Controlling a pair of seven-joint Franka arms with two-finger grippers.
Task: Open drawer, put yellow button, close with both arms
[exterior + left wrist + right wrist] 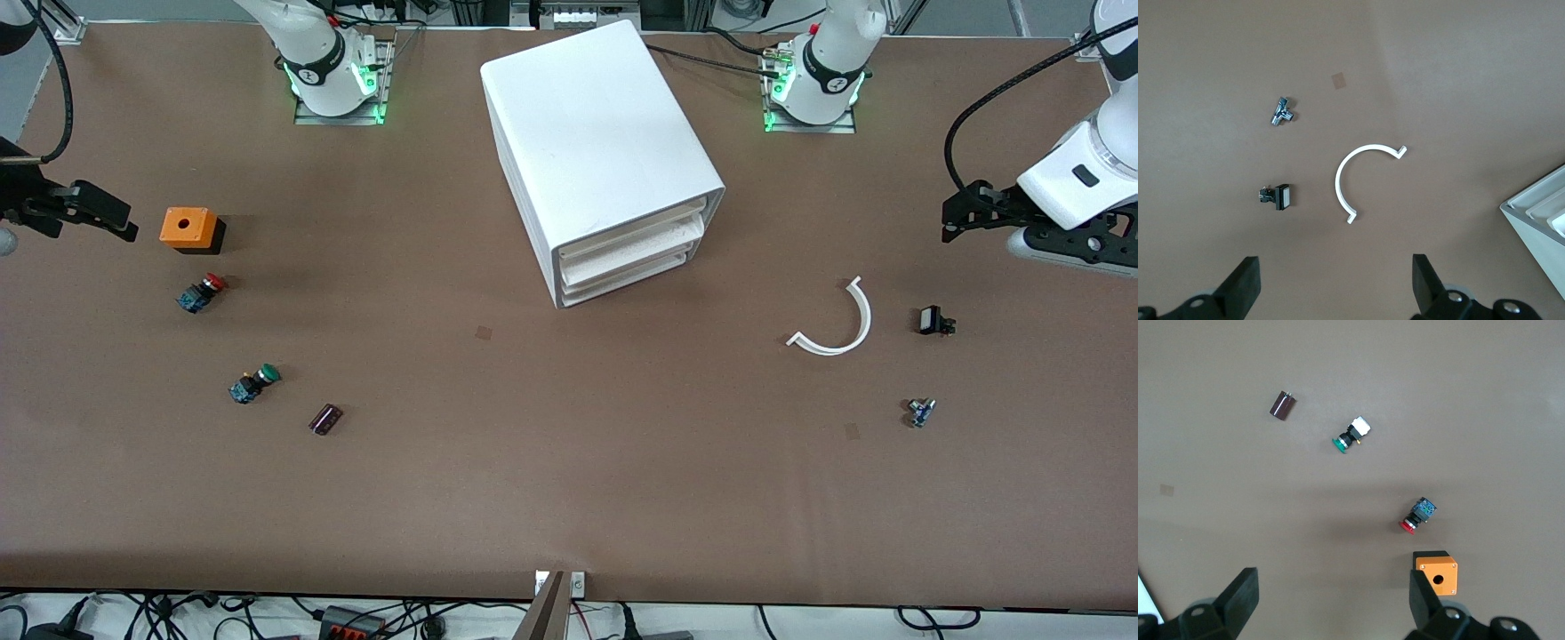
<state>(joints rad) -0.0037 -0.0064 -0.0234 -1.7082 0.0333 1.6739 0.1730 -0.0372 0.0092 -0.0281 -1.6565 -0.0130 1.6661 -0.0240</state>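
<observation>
Drawer, topmost of three, sits shut in the white cabinet at upper centre of the front view. No yellow-capped button shows; the red-capped button and green-capped button lie at mid-left, below an orange box, with a dark cylinder beside the green one. White curved piece, black switch and small metal part lie at mid-right. Left gripper hangs over the table's right edge, fingers spread, empty. Right gripper hangs over the left edge, fingers spread, empty.
</observation>
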